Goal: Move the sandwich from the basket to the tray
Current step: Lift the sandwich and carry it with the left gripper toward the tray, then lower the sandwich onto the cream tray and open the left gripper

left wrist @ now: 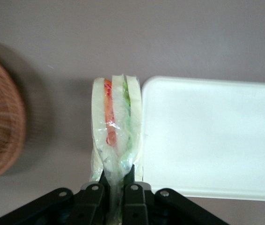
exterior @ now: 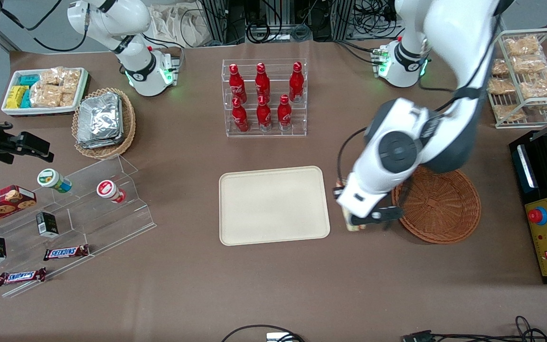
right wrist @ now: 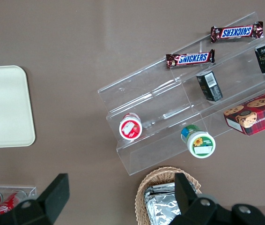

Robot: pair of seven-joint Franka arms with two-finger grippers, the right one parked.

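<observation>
Clearly the risk lies in the release point. The sandwich (left wrist: 116, 126) hangs over bare table just beside the tray (exterior: 273, 204), between the tray and the basket (exterior: 437, 206), and has not yet crossed the tray's rim. If the gripper (left wrist: 116, 180) lets go here, the wedge would likely land on the table or catch on the rim and tip off it. A second danger is the hold itself: the fingers pinch only the narrow end of the wedge through its clear wrapping, so most of the sandwich sticks out unsupported from them. The film looks slippery and the bread soft, so a quick sideways move toward the tray could let it swing or slide out. Squeezing harder would probably crush the layers instead.

The jaws are drawn in almost to each other, clamped on the sandwich's end with only the squeezed bread and film between them. Nothing else touches the fingers. In the front view the gripper sits just off the tray's edge nearest the basket, largely masked by the arm's own wrist. The basket is empty of the sandwich, and the tray carries nothing.
</observation>
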